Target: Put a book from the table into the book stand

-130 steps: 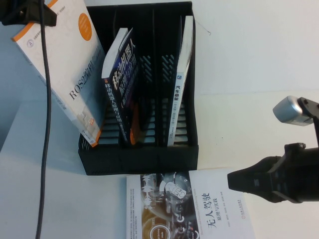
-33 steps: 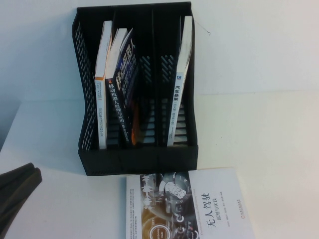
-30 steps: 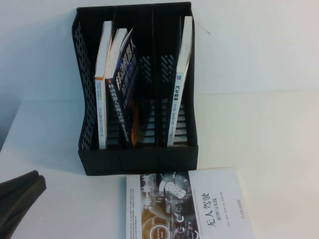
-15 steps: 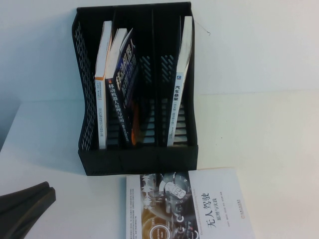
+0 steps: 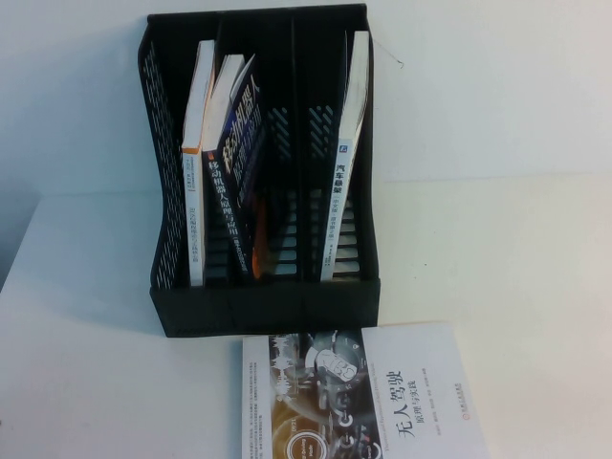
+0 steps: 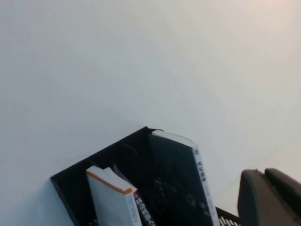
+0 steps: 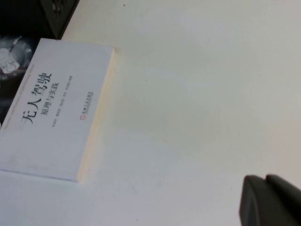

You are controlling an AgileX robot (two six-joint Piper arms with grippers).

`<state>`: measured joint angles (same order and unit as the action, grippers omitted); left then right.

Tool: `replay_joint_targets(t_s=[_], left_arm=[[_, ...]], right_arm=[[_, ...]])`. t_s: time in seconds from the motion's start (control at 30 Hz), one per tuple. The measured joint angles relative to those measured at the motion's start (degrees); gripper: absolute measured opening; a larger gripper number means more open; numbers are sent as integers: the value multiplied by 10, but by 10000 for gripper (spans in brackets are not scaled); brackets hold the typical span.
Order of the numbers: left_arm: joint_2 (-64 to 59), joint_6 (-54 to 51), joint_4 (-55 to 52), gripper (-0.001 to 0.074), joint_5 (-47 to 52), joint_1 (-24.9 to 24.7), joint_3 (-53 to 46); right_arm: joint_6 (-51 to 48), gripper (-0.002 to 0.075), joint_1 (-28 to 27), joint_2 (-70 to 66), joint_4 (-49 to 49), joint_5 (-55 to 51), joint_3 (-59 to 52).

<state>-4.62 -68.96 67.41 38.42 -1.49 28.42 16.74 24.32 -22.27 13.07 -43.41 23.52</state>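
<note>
The book [image 5: 197, 163] stands upright in the leftmost slot of the book stand [image 5: 263, 296]. The left tool [image 6: 270, 197], clenched and empty, hangs near the stand; the right tool [image 7: 270, 200], also shut and empty, hovers over the counter [image 5: 497, 249]. Placing seems finished; parking remains.

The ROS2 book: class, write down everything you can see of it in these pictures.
The ROS2 book stands upright on its lower edge in the black book stand's leftmost slot, spine toward the camera. The narrow white spine with an orange band, dark lettering and the pale page edges above show; its pale cover shows in the left wrist view. It looks like a thin paperback. The dark blue book leans beside it. No gripper touches it.
</note>
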Motion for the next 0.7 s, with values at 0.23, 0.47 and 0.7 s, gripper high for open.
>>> replay_joint_targets(t_s=[0.23, 0.47, 0.7], left_arm=[[41, 2, 3, -3, -95, 0, -71], [41, 31, 35, -3, -216, 0, -128], [51, 461, -370, -3, -212, 0, -165]], right_arm=[[0, 0, 0, 0, 0, 0, 0], [0, 0, 0, 0, 0, 0, 0], [0, -1, 0, 1, 0, 0, -1]])
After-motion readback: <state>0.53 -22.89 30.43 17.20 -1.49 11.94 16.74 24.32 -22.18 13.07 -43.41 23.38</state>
